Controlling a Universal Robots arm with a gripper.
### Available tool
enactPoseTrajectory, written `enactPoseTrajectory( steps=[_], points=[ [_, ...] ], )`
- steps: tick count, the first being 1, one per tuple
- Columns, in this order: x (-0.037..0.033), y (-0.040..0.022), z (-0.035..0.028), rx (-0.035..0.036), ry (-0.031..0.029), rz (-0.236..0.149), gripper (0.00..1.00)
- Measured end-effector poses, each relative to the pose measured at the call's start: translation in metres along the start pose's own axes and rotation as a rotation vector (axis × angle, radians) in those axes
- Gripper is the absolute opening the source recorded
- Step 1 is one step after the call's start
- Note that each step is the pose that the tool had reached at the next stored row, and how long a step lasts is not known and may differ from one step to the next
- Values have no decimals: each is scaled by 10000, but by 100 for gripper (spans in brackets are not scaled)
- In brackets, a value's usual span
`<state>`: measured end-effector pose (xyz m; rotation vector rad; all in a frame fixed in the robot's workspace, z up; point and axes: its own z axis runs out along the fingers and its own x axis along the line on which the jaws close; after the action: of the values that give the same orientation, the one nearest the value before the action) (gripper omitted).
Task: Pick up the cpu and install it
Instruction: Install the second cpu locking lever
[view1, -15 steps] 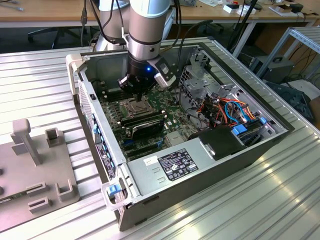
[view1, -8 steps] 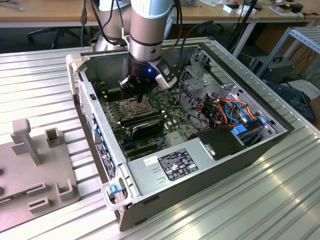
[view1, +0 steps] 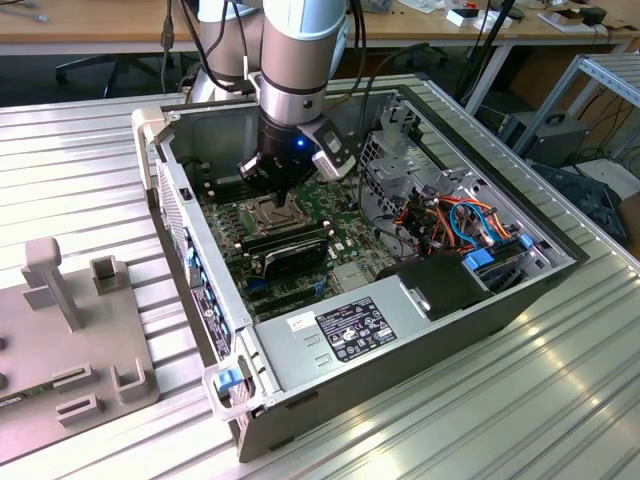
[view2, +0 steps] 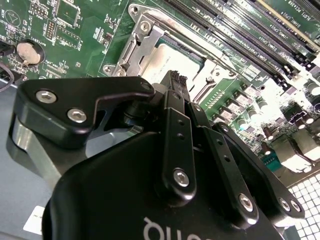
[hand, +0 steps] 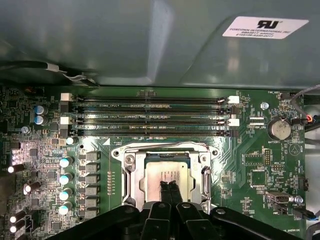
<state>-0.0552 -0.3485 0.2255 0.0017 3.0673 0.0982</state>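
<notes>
The gripper (hand: 169, 186) is seen with fingers closed together, tips just over the cpu (hand: 165, 176), which is seated in the socket (hand: 131, 176) on the motherboard (hand: 250, 165). A white label (hand: 265, 27) is stuck on the case (view1: 420, 345) wall; its print is left unread.

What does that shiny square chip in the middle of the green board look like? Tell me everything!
The cpu is a flat square with a dull silver metal top. It lies level inside the socket frame, a silvery bracket bolted to the green motherboard, just below the long memory slots. The black claw has its fingertips pressed together right on the chip's top. In the second wrist view the cpu peeks out past those fingertips.
</notes>
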Motion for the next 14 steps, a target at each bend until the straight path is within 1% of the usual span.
enactPoseTrajectory(
  steps=[3, 5, 6, 7, 8, 12, 14],
  points=[
    [-33, 0, 2, 1, 1, 1, 11],
    [-101, -2, 8, -1, -1, 0, 11],
    [-108, -163, -2, 0, 3, 1, 11],
    [-116, -157, -104, 6, 3, 1, 11],
    [-116, -161, -168, 16, 3, 0, 11],
    [-107, -191, -181, 19, 3, 0, 11],
    [-103, -215, -189, 21, 4, -2, 11]
  ],
)
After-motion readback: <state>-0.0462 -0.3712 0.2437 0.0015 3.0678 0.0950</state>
